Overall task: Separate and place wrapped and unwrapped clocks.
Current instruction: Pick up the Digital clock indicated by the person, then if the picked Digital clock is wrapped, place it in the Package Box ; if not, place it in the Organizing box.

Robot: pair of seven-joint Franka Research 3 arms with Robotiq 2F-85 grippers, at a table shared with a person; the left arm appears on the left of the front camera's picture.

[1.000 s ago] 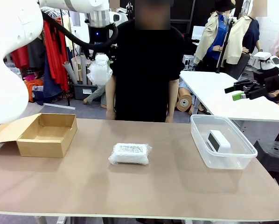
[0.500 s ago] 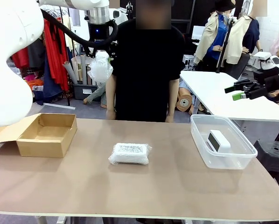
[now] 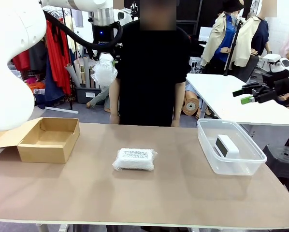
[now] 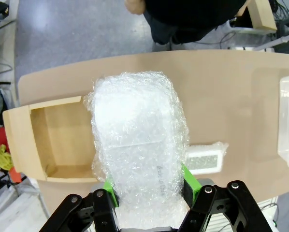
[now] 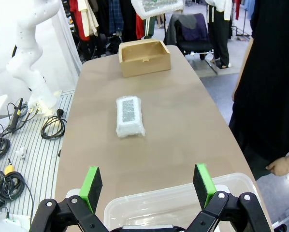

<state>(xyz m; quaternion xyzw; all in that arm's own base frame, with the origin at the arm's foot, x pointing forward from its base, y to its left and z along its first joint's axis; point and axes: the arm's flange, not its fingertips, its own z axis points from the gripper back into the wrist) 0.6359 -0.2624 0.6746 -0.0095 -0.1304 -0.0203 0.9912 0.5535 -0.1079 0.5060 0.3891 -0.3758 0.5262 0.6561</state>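
Currently your left hand [image 4: 148, 187] holds the wrapped clock [image 4: 137, 145] aloft, right hand [image 5: 148, 185] wide; slick wrap could slip free early.

Two wrapped clocks, one rounded bundle [image 3: 105, 72] and one flat bundle [image 3: 134, 159], the flat one at the middle of the table [image 3: 173, 193]; one bare clock [image 3: 226, 145]; one cardboard box [image 3: 40, 153] by the left edge; one clear tub [image 3: 238, 166] by the right edge; one person [image 3: 151, 72].

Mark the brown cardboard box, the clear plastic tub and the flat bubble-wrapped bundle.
Brown cardboard box [image 3: 43, 152]: front view, near wall.
Clear plastic tub [image 3: 236, 167]: front view, near wall.
Flat bubble-wrapped bundle [image 3: 135, 155]: front view, speckled label on top.
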